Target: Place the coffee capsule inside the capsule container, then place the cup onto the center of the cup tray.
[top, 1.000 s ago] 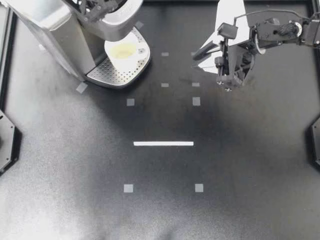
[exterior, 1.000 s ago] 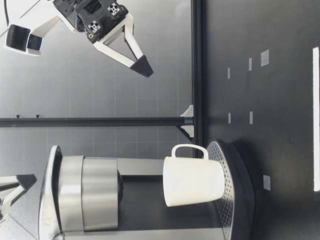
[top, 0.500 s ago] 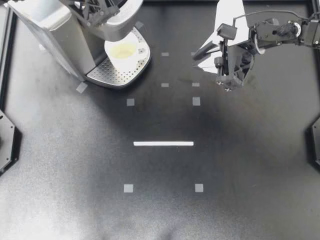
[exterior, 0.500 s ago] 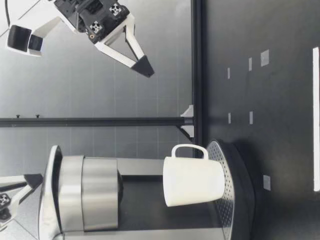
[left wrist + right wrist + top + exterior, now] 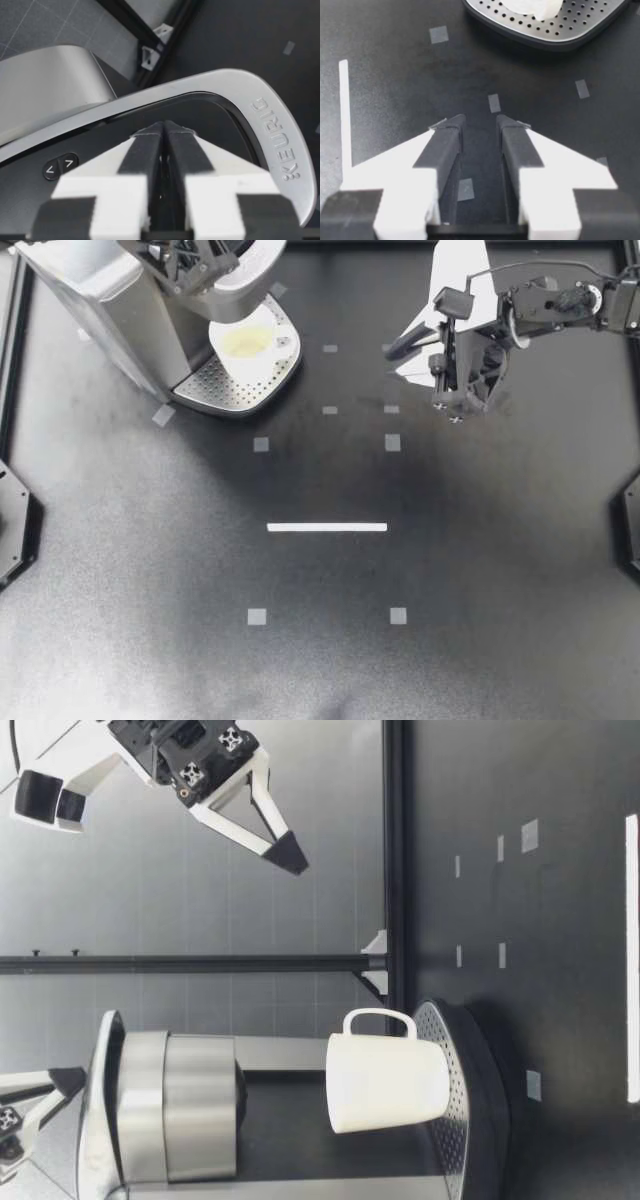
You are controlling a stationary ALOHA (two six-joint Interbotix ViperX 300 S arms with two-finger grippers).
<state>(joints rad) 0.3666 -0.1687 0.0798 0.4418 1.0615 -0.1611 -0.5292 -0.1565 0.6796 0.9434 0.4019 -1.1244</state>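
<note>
The white cup [image 5: 247, 343] stands upright on the perforated cup tray [image 5: 222, 390] of the silver coffee machine [image 5: 105, 295]. In the low view the cup [image 5: 385, 1082] rests on the tray [image 5: 468, 1120] with its handle toward the table's middle. My left gripper [image 5: 190, 258] is over the machine's top; in the left wrist view it [image 5: 164, 131] is shut, tips at the black panel inside the silver rim [image 5: 240, 95]. My right gripper [image 5: 402, 348] hangs high above the table, open and holding nothing [image 5: 480, 122]. No capsule is visible.
Small grey tape squares [image 5: 261, 444] and a white tape strip [image 5: 327, 527] mark the black table. A black frame rail [image 5: 394, 850] runs along the far edge. The machine fills the far left corner.
My left gripper has shifted slightly over the machine's top. The right arm, the cup and the tray stay where they were.
</note>
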